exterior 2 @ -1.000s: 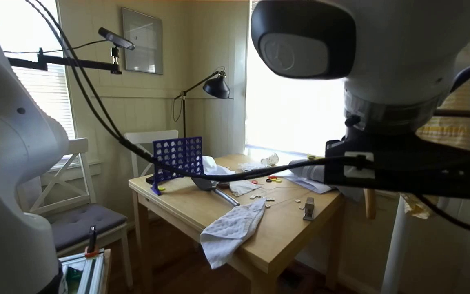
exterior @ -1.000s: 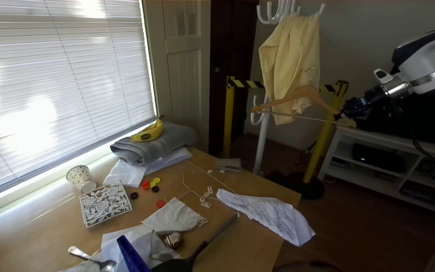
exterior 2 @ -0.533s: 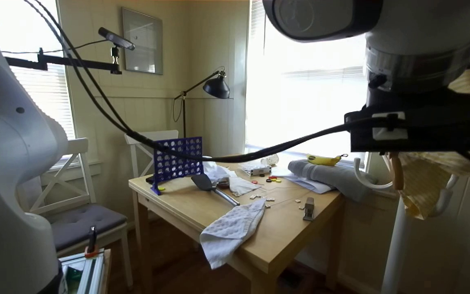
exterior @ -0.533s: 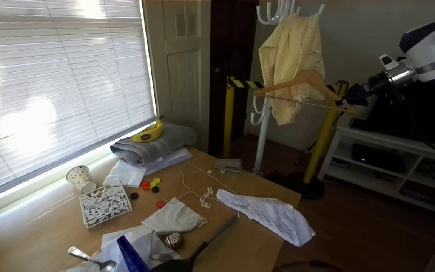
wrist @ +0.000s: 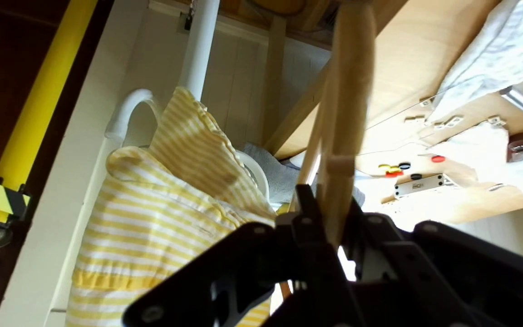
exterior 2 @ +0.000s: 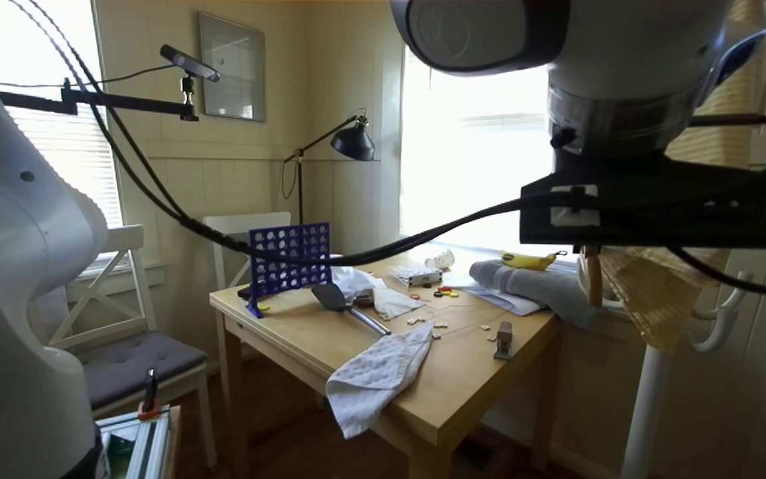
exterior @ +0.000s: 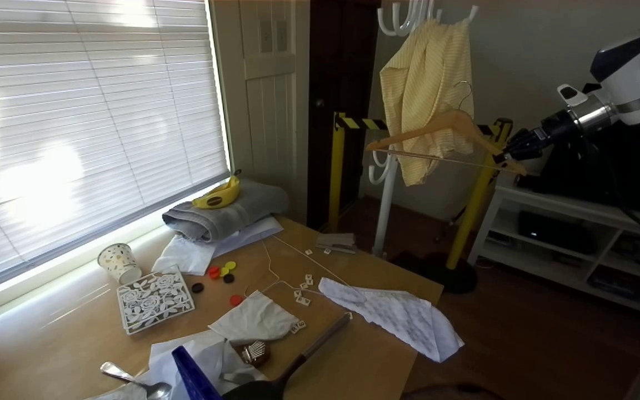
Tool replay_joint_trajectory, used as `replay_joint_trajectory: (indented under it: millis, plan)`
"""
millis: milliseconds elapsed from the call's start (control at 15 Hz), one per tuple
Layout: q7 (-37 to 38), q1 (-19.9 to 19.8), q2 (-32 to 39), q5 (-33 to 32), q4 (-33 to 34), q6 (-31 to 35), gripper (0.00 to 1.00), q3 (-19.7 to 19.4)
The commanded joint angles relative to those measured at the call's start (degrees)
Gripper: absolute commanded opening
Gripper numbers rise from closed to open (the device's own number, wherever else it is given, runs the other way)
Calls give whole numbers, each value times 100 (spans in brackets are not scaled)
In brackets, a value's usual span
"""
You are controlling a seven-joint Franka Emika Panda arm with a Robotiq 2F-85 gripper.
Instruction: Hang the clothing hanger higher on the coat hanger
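The clothing hanger (exterior: pixel 453 119), thin light-brown wood, is held in the air by its lower corner. My gripper (exterior: pixel 500 158) is shut on that corner; in the wrist view the wooden bar (wrist: pixel 350 81) runs out from between the black fingers (wrist: pixel 306 200). Its metal hook (exterior: pixel 466 84) points up in front of the yellow garment, below the top hooks of the coat hanger (exterior: pixel 385 214). Whether hanger and garment touch, I cannot tell. In an exterior view my arm hides most of it, leaving one wooden end (exterior 2: pixel 593 278) below the wrist. The coat hanger's lower hooks (exterior: pixel 376 175) curve beside its white pole.
A yellow striped garment (exterior: pixel 425 83) hangs from the coat hanger's top. Yellow posts (exterior: pixel 467 222) with black-and-yellow tape stand behind it. A low white shelf (exterior: pixel 542 244) is below the gripper. The cluttered wooden table (exterior: pixel 375 355) stands in front, with a cloth (exterior: pixel 398 316) over its edge.
The hanger and gripper rose over the first half second, then sank slightly and shifted a little toward the window side. They are higher than one second ago. The grip stays the same.
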Motion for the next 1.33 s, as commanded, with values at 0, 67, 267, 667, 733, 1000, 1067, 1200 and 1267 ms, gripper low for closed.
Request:
replay_joint_trajectory:
  millis: [0, 67, 267, 667, 733, 1000, 1067, 1200, 1267]
  plan:
    - [25, 115, -23, -37, -27, 16, 15, -109]
    - [25, 115, -35, -38, -47, 16, 4, -109]
    - [976, 149, -229, -717, -381, 1576, 4, 369]
    - [3497, -228, -977, -2962, -1079, 2773, 4, 2028]
    - [3758, -234, -1148, -3090, -1124, 2792, 4, 2262]
    - [4939, 963, -1084, -4168, -1003, 3072, 4, 1394]
    - [5155, 1097, -1184, -4360, -1017, 3087, 15, 1325]
    - [5189, 1273, -1167, -4457, -1017, 3070, 15, 1134]
    - [5175, 1283, -1125, -4468, -1015, 3067, 4, 1075]
